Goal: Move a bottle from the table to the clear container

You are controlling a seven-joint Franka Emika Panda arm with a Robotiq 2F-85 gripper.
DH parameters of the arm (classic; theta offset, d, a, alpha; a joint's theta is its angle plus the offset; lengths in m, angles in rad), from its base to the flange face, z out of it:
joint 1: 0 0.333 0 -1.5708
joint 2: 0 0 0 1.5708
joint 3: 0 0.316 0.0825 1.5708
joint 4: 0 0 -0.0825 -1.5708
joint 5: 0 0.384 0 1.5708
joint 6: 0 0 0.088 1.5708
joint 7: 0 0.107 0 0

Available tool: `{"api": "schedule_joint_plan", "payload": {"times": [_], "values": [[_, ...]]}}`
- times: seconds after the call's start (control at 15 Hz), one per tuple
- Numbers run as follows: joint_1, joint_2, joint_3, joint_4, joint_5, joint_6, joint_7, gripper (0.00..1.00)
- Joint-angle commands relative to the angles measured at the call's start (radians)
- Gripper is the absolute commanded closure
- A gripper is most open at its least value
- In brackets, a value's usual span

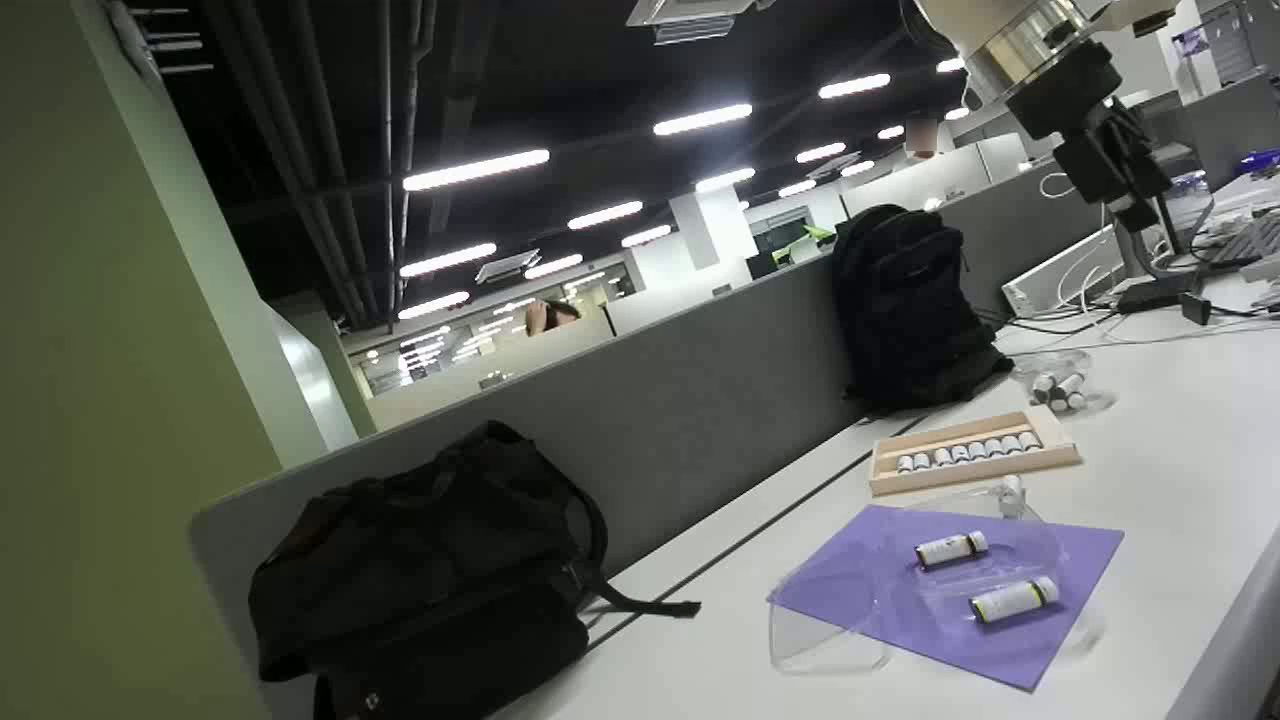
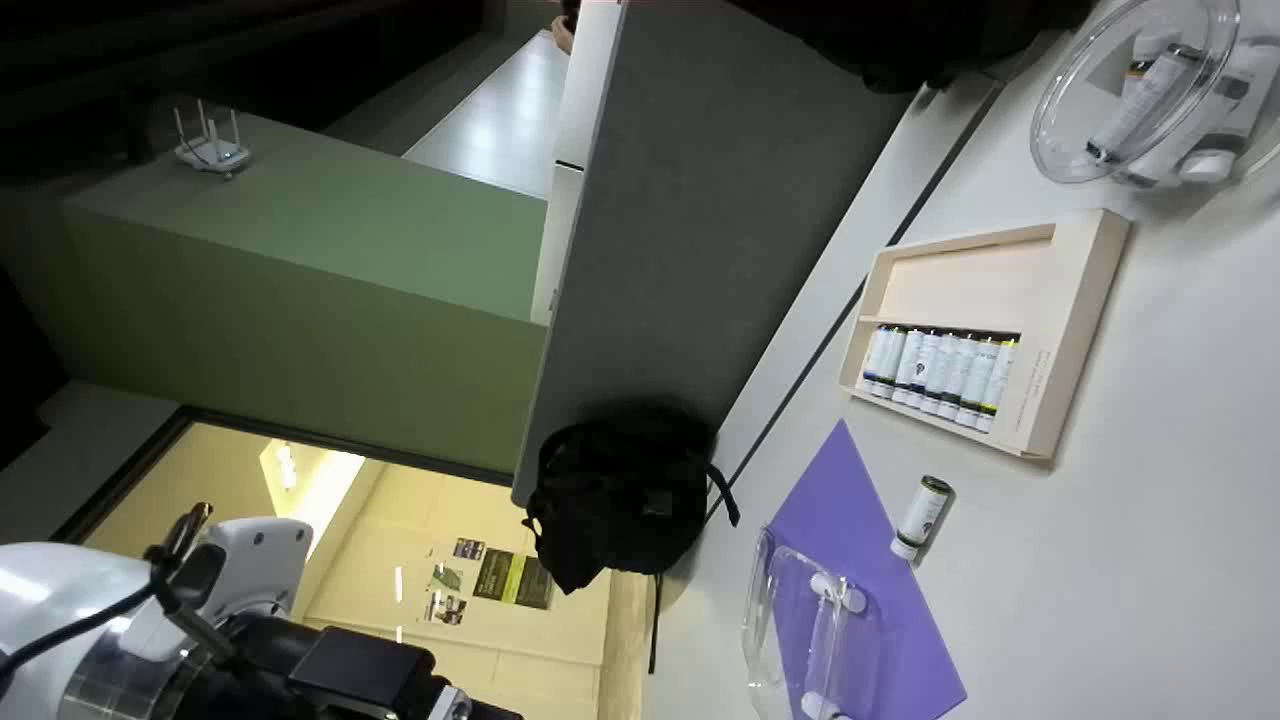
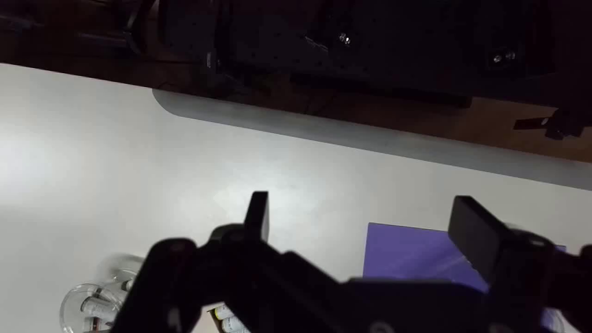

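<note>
A small bottle with a white label and white cap [image 2: 920, 517] lies on the table between the purple sheet and the wooden box. In an exterior view its white end [image 1: 1012, 484] shows behind the clear container. The clear container [image 1: 830, 667] sits over the purple sheet; its clear wall also shows in an exterior view [image 2: 757, 600]. Two bottles [image 1: 951, 549] [image 1: 1013, 600] lie in it. My gripper [image 1: 1140, 212] is raised high above the table, away from the bottles. In the wrist view the gripper [image 3: 360, 203] is open with nothing between its fingers. The loose bottle does not show there.
A wooden box [image 2: 1075, 330] holds a row of several bottles. A round clear container [image 2: 1045, 150] with several bottles stands beyond it. A purple sheet [image 1: 1085, 560] lies on the table. Black bags [image 1: 430, 570] [image 1: 905, 310] lean against the grey partition [image 1: 720, 390]. Cables and equipment [image 1: 1155, 290] are farther back.
</note>
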Motion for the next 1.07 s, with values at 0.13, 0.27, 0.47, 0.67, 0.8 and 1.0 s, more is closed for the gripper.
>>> {"api": "schedule_joint_plan", "payload": {"times": [0.13, 0.27, 0.47, 0.67, 0.8, 1.0], "values": [[0.014, 0.001, -0.012, 0.002, -0.007, -0.003, 0.008, 0.00], [0.014, 0.001, -0.012, 0.002, -0.007, -0.003, 0.008, 0.00], [0.014, 0.001, -0.012, 0.002, -0.007, -0.003, 0.008, 0.00], [-0.013, 0.050, -0.036, 0.028, 0.026, 0.077, 0.064, 0.00], [-0.035, 0.099, -0.070, 0.041, 0.054, 0.194, 0.091, 0.00], [-0.073, 0.213, -0.099, 0.056, 0.102, 0.395, 0.139, 0.00]]}}
